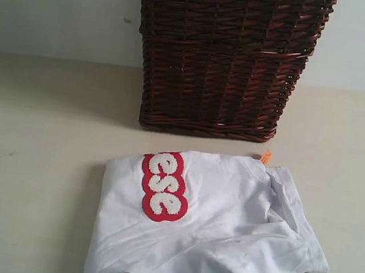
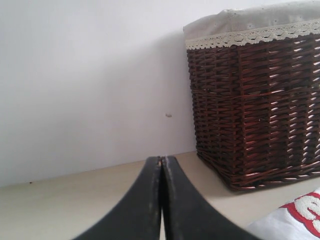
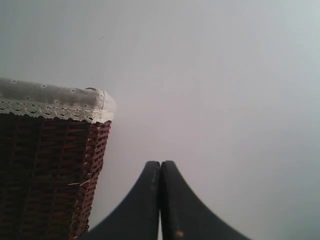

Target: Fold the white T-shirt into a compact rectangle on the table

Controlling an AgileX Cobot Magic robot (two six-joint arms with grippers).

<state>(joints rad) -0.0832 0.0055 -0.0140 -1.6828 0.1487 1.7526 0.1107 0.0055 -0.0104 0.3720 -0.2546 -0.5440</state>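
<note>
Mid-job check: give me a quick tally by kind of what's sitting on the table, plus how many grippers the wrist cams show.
Shirts: 1, the white T-shirt, loosely folded
Baskets: 1, the dark wicker basket, standing behind the shirt
Grippers: 2, the left gripper and the right gripper, both shut and holding nothing
Total: 4
</note>
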